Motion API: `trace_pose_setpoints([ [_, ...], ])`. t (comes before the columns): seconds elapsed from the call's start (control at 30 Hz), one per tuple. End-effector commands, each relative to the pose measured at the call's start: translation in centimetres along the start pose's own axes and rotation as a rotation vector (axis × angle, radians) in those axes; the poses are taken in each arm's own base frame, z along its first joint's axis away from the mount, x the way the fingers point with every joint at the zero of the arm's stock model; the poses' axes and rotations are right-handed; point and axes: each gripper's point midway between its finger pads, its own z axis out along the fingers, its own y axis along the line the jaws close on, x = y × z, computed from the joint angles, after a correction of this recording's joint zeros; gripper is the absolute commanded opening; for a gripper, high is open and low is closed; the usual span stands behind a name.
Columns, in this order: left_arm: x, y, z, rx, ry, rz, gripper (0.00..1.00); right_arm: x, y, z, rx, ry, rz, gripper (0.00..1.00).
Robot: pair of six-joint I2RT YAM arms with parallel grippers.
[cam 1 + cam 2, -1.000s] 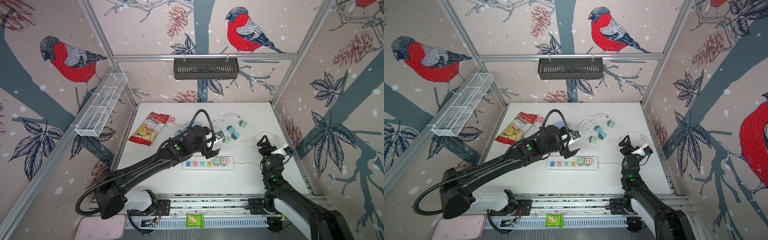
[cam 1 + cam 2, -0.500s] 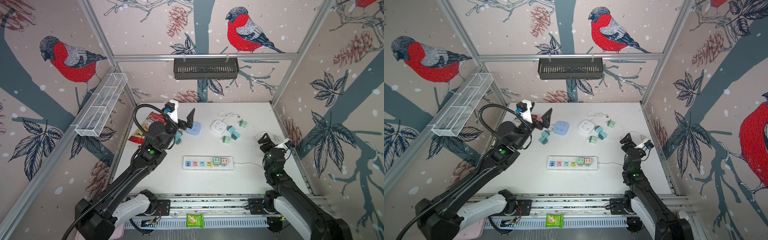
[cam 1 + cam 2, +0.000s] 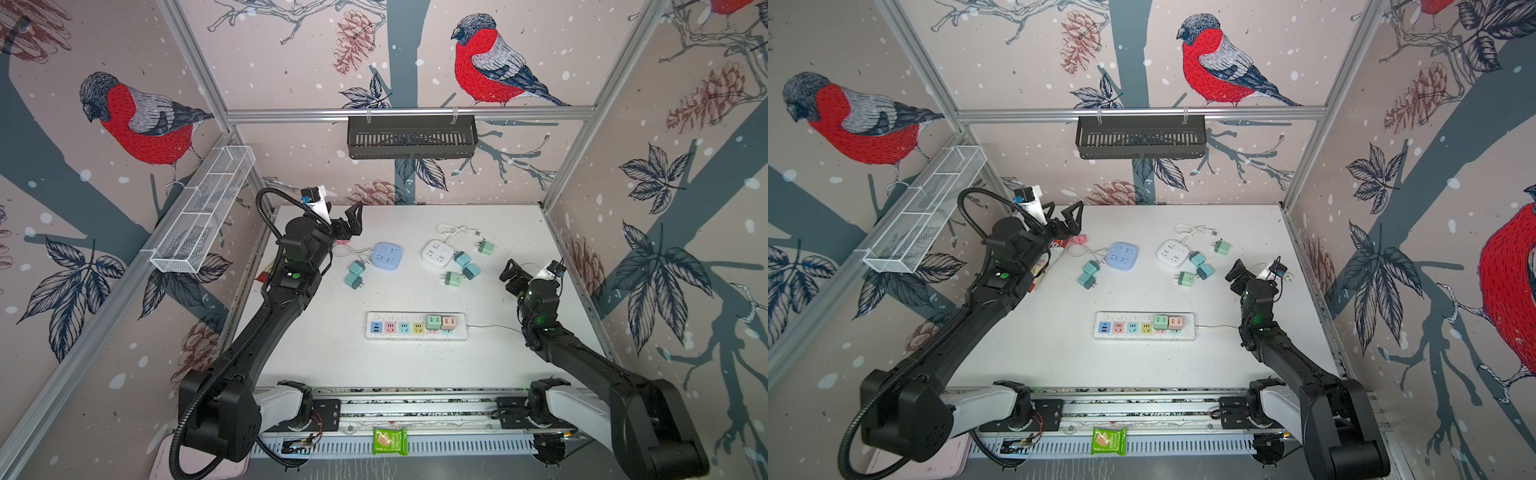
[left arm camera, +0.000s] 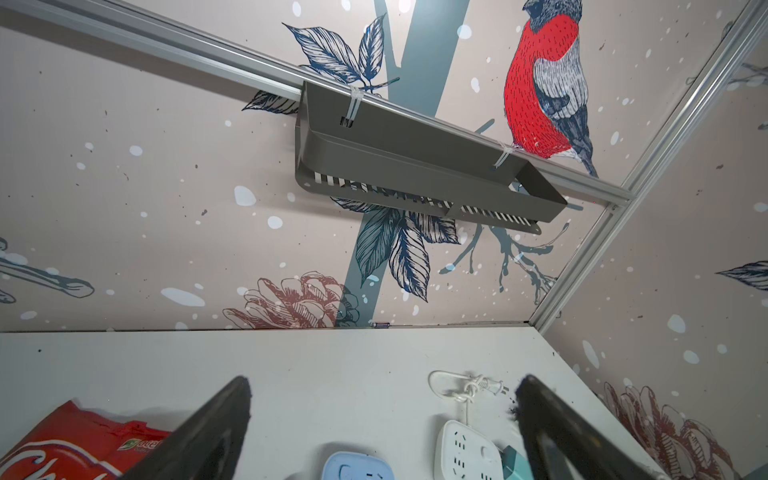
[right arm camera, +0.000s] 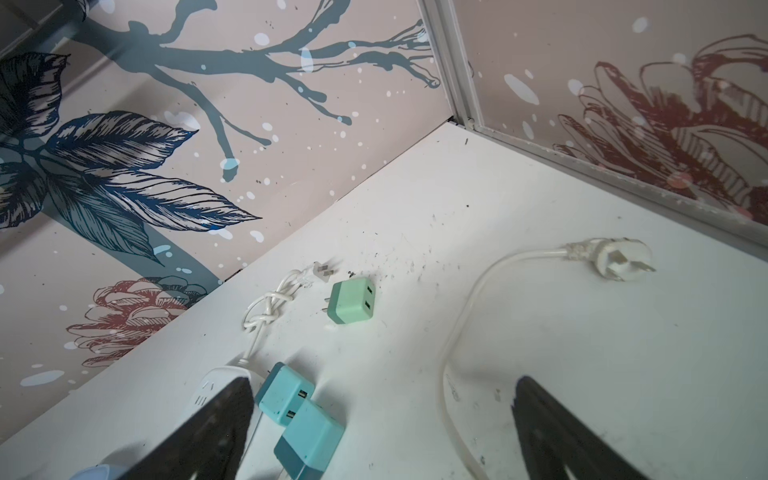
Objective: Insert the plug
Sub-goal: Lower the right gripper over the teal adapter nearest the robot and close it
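Six loose plugs [image 3: 357, 268] lie on the far surface [image 3: 332, 357], two beside the blue cube socket [image 3: 386, 256], four around the white cube socket [image 3: 437, 253], two more plugs [image 3: 434, 322] sit in the single power strip [image 3: 415, 336], and the left jaws and right jaws both gape wide, empty.

Left pincer [image 3: 1064, 209] and right pincer [image 5: 384, 382] both gape empty.

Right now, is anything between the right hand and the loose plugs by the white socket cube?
Nothing visible. The right hand is open, with only bare table between it and the nearest dark teal plug. Bare table also separates the plugs from the power strip.
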Motion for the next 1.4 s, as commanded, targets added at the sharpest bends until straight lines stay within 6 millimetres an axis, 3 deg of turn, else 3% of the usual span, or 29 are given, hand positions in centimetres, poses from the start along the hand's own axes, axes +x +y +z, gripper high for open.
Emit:
trace_pose_setpoints([
  [0.0, -1.1, -1.5, -0.4, 0.085, -0.006, -0.042, 0.99, 1.4, 0.3, 1.4, 0.036, 0.104, -0.039, 0.93],
  [0.07, -1.7, -0.8, -0.7, 0.033, -0.034, -0.046, 0.99, 2.0, 0.8, 2.2, 0.048, 0.149, -0.06, 0.92],
  [0.2, -1.6, 4.5, -1.3, -0.266, -0.082, -0.156, 0.99, 3.9, 2.7, 3.8, 0.073, 0.263, -0.125, 0.88],
  [0.27, -1.9, 6.2, -1.4, -0.395, -0.076, -0.214, 0.98, 4.7, 3.5, 4.2, 0.119, 0.301, -0.163, 0.86],
  [0.4, -3.1, 5.2, -1.2, -0.372, -0.082, -0.198, 0.99, 5.9, 6.1, 4.8, 0.151, 0.348, -0.222, 0.85],
  [0.47, -3.2, 6.0, -2.2, -0.361, -0.142, -0.25, 0.99, 6.7, 6.5, 5.0, 0.177, 0.376, -0.218, 0.83],
  [0.6, -2.5, 7.5, -4.8, -0.145, -0.199, -0.388, 0.99, 8.6, 6.4, 5.2, 0.206, 0.426, -0.207, 0.81],
  [0.73, -1.8, 9.6, -5.6, -0.313, -0.153, -0.334, 0.98, 9.9, 5.9, 5.8, 0.231, 0.453, -0.221, 0.81],
  [0.9, -1.8, 7.2, -3.8, -0.263, -0.079, -0.22, 0.98, 10.9, 5.9, 6.5, 0.252, 0.491, -0.229, 0.81],
  [1.1, 1.2, 5.9, -0.7, -0.191, 0.063, -0.226, 0.98, 12.2, 5.5, 6.6, 0.262, 0.515, -0.205, 0.81],
  [1.13, 0.4, 4.9, -0.2, -0.171, 0.068, -0.2, 0.98, 12.5, 5.4, 6.6, 0.264, 0.521, -0.201, 0.81],
  [1.37, 0.2, 0.6, 0.4, -0.134, 0.113, -0.03, 0.98, 13.9, 5.4, 6.9, 0.254, 0.55, -0.188, 0.82],
])
